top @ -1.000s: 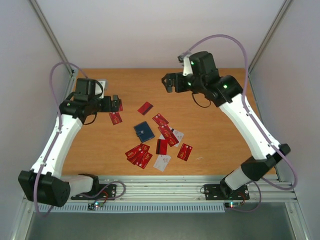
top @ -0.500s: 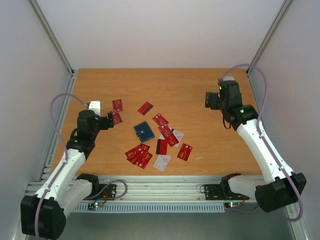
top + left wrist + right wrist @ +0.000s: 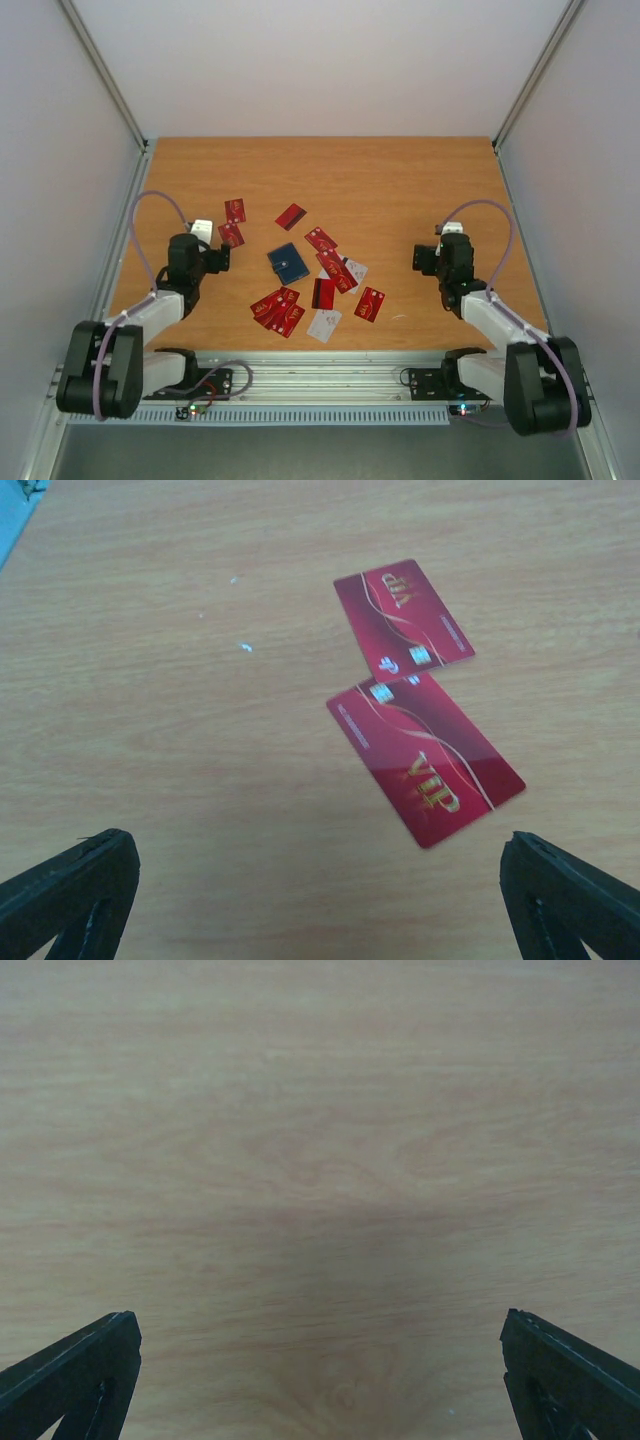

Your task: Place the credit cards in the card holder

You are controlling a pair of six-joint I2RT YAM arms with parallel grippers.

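The wooden table (image 3: 420, 190) carried a loose scatter of red credit cards (image 3: 278, 308) across its middle and left. A white card (image 3: 324, 325) lay near the front edge. The navy card holder (image 3: 288, 263) lay flat among them.

Table (image 3: 400, 190) lies open on the right; credit cards (image 3: 278, 308) ring the card holder (image 3: 288, 263), seemingly without touching.

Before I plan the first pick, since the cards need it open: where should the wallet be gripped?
Take the wallet by two opposite edges, from straight above. It lies flat, apparently closed, turned diagonally on the table, so the left fingers must rotate to match. Its left edges face bare wood; cards lie close on the right.
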